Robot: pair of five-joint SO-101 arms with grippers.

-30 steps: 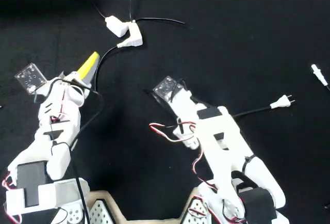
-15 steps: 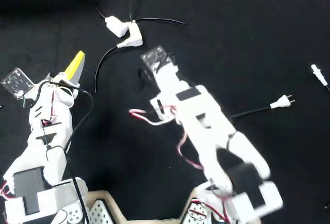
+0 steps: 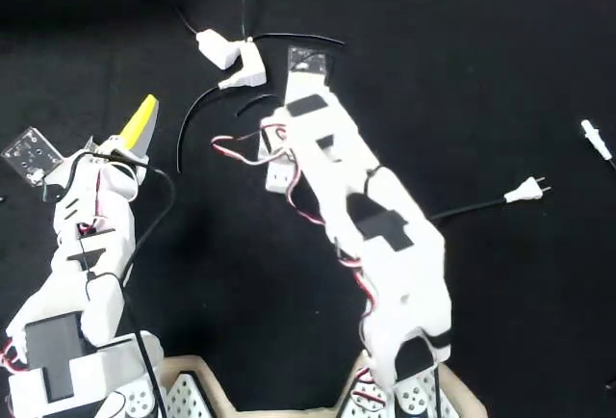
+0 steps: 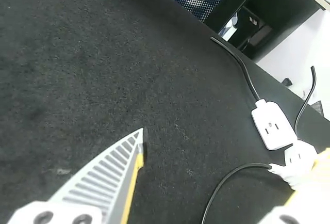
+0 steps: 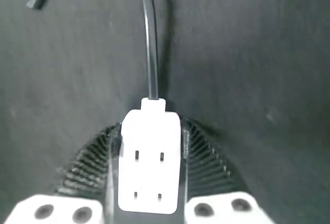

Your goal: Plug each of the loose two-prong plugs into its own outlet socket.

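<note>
My right gripper (image 5: 150,127) is shut on a white outlet socket (image 5: 149,167), its fingers against both sides and the slots facing the camera. The socket's black cable (image 5: 150,43) runs away over the cloth, and in the high view a black cable (image 3: 252,102) curves out beside the right arm (image 3: 322,143). Two more white outlet sockets (image 3: 218,49) (image 3: 246,71) lie at the far middle, just left of that arm. A loose white plug (image 3: 527,188) on a black cord lies at the right. Another white plug (image 3: 595,139) sits at the right edge. My left gripper (image 4: 227,152) is open over bare cloth, short of the two sockets (image 4: 273,126).
Black cloth (image 3: 481,71) covers the table. A black cable (image 3: 192,115) from the far sockets curves down next to the left gripper's yellow finger (image 3: 142,121). The plug's cord (image 3: 472,208) passes under the right arm. The arm bases stand at the near edge.
The right arm has swung from the table's middle out to the far sockets. The left arm shifted slightly left a second ago, then kept still.
</note>
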